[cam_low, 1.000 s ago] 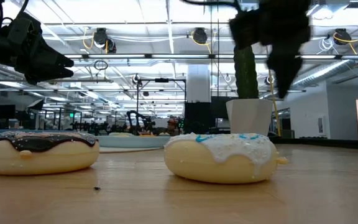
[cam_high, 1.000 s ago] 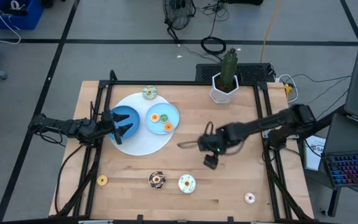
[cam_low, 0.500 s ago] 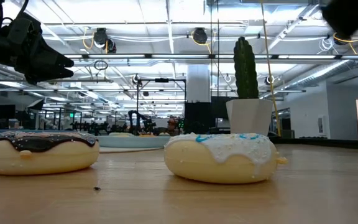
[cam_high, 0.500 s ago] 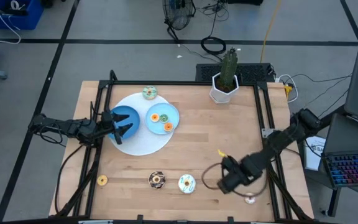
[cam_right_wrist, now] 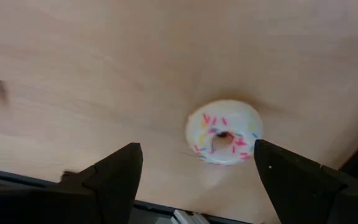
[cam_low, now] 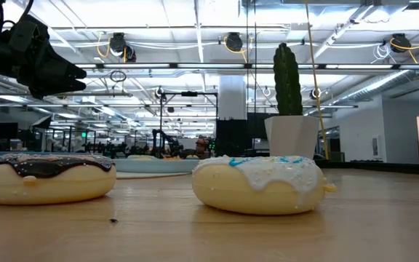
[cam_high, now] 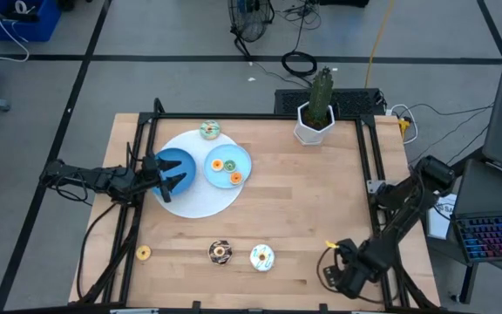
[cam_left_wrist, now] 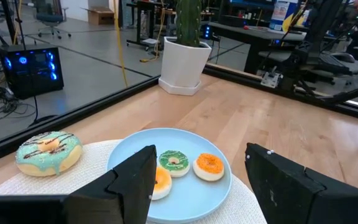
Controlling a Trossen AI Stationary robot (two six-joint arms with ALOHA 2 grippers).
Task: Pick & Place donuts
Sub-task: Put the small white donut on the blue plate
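Presently the right gripper (cam_high: pixel 342 277) hangs over the near right corner of the table (cam_high: pixel 303 192), jaws spread wide and holding nothing. In the right wrist view the white sprinkled donut (cam_right_wrist: pixel 224 140) lies on the bare wood straight ahead of that gripper (cam_right_wrist: pixel 194 180), between the lines of its two fingers (cam_right_wrist: pixel 114 171) and clear of both. In the high view this donut is hidden beneath the arm.

The left gripper (cam_high: pixel 171 174) waits over the bright blue bowl (cam_high: pixel 178 160) at the table's left side, jaws parted and empty. Just ahead of it (cam_left_wrist: pixel 197 180) sits the light blue plate (cam_left_wrist: pixel 222 193), bearing three small donuts: a green one (cam_left_wrist: pixel 173 162), an orange one (cam_left_wrist: pixel 209 166) touching or nearly touching it, and a third (cam_left_wrist: pixel 160 182) partly hidden behind a finger (cam_left_wrist: pixel 126 183). Off to one side of this gripper, on the white mat (cam_high: pixel 200 199), lies a mint donut with chocolate drizzle (cam_left_wrist: pixel 48 151), apart from the plate.

Well away from both grippers, near the front edge, lie three further donuts: a small yellow one (cam_high: pixel 144 253), a chocolate one (cam_high: pixel 220 252) and a white-iced one with blue flecks (cam_high: pixel 261 257). The last two are just beside each other, not touching.

A potted cactus (cam_high: pixel 316 112) stands at the far edge.
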